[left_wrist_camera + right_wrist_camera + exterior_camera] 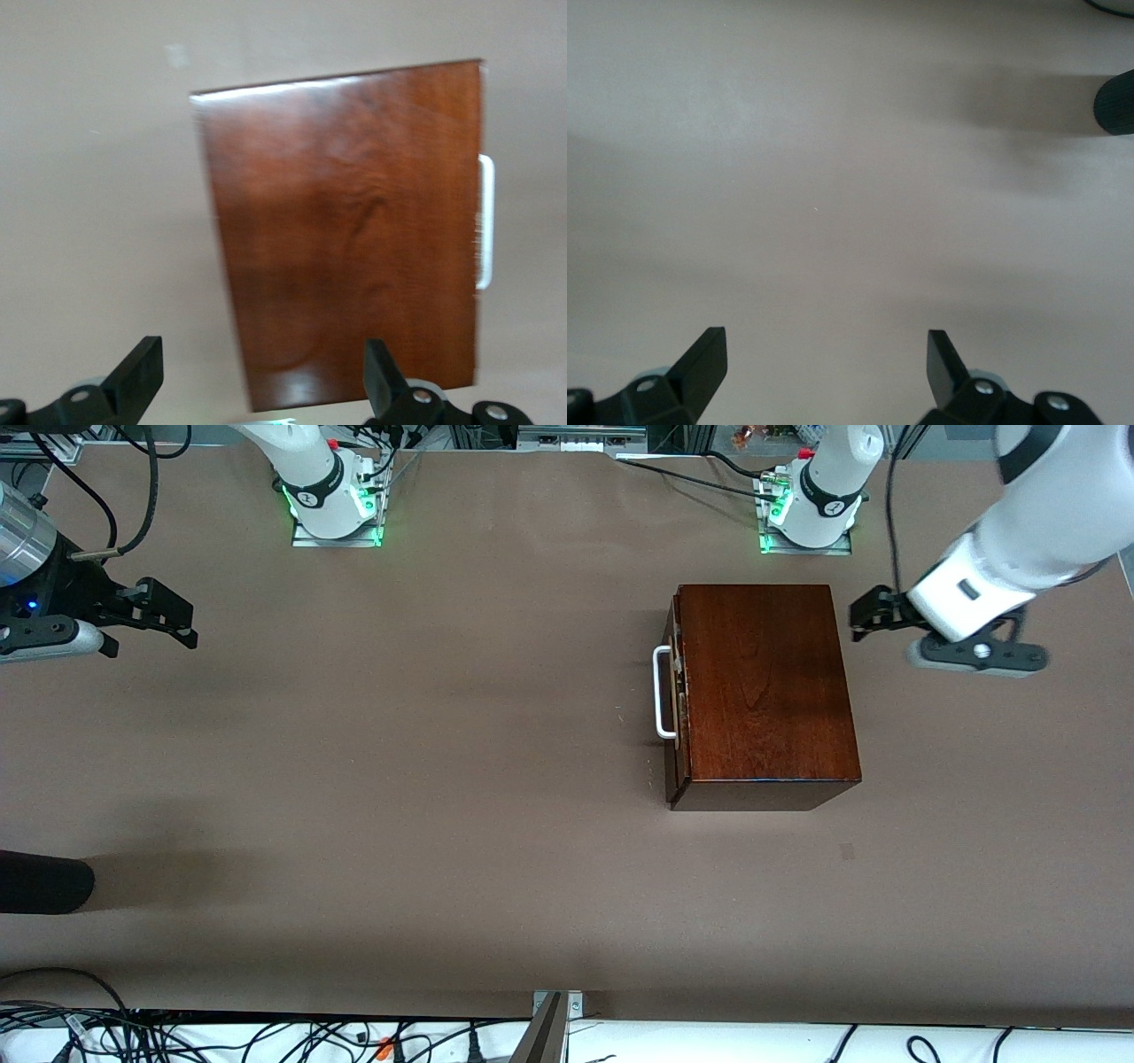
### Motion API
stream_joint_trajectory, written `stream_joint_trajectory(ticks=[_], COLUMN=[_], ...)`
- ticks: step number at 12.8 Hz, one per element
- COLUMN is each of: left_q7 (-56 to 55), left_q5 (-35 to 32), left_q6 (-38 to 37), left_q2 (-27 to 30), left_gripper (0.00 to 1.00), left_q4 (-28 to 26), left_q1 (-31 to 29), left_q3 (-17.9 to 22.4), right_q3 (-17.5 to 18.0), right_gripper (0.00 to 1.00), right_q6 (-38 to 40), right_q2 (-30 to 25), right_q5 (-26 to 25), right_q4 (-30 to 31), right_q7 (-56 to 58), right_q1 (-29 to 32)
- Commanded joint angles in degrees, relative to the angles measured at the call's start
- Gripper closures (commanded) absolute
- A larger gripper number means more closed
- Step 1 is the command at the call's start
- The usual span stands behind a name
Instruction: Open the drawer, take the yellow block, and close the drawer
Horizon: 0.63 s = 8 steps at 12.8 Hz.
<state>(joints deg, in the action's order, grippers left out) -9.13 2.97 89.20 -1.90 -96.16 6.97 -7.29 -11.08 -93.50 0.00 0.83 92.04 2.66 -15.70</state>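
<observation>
The dark reddish-brown wooden box stands toward the left arm's end of the table. Its drawer is pushed in, and the white bar handle faces the right arm's end. The yellow block is hidden. My left gripper hangs open and empty over the table beside the box, on the side away from the handle. The left wrist view shows the box top, the handle and the spread left gripper. My right gripper waits open over bare table at the right arm's end, and shows empty.
A black cylindrical object juts in at the right arm's end of the table, nearer the front camera, and shows in the right wrist view. Cables and a metal bracket lie along the table's near edge.
</observation>
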Motion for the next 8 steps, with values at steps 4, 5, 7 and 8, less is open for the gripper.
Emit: stream_joint_trajectory(ticks=[4,5,7,8], left_q7=[-17.12,-17.67,-18.72,-20.73], left_q5=[1.25,0.99,0.38,-0.15], left_q6=[-0.79,-0.79,-0.26,1.05], left_q2=[-12.57,-15.21,-19.61,-20.85], left_gripper=[0.00,0.00,0.00,0.00], left_q4=[11.06,13.43,16.87,17.23], left_q1=[3.21,5.84,11.02,13.05], left_q3=[-10.90,-10.90,-10.64,-10.64], right_q3=[0.18,0.18,0.18,0.18], right_gripper=[0.00,0.00,0.00,0.00], right_q6=[0.33,0.33,0.33,0.33], right_q2=[0.35,0.35,0.35,0.35], right_q5=[0.75,0.75,0.75,0.75], right_q4=[-1.08,-1.08,-1.08,-1.08], right_q7=[-0.20,-0.20,-0.20,-0.20], right_q1=[0.50,0.50,0.50,0.50])
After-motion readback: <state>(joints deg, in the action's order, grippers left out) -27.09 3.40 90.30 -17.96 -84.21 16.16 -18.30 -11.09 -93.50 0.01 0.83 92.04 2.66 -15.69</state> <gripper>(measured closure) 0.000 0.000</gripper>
